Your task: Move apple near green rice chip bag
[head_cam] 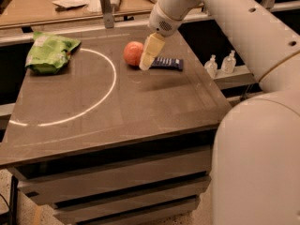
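Note:
The reddish-orange apple (132, 53) sits on the dark table top (140, 102) near its far edge. My gripper (146, 60) hangs from the white arm just right of the apple, its tip close to the apple's right side and low over the table. The crumpled green rice chip bag (49, 53) lies at the far left of the table, well apart from the apple. Whether the gripper touches the apple does not show.
A flat dark blue snack bar (168, 63) lies just right of the gripper. A white arc (105, 90) is marked on the table top. Behind stands a wooden bench (70, 6) with clutter; two small bottles (220, 64) stand on a shelf to the right.

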Tool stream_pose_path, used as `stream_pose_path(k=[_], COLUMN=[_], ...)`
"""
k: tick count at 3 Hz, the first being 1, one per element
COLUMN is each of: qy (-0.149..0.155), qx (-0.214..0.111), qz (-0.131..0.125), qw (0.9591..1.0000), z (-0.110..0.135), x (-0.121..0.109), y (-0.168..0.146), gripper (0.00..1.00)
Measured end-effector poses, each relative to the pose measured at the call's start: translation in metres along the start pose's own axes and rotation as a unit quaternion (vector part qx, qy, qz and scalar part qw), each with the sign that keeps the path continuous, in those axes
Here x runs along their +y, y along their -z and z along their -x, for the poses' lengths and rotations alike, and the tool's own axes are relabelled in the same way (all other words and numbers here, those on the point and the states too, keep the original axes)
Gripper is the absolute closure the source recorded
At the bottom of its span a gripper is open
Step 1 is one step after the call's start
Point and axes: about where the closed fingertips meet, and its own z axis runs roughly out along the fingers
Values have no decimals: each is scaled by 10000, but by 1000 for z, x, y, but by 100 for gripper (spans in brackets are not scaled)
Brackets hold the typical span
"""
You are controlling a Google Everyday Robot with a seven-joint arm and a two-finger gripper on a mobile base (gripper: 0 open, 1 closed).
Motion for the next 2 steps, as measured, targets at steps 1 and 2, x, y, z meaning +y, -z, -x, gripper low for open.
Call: stream_pose_path(k=[1,2], qy=[-64,-109], qx=[-97,-165], qz=[174,278], qw=[9998,9994], z=[10,16], x=[-4,-5], y=[-29,-52], gripper=[0,18])
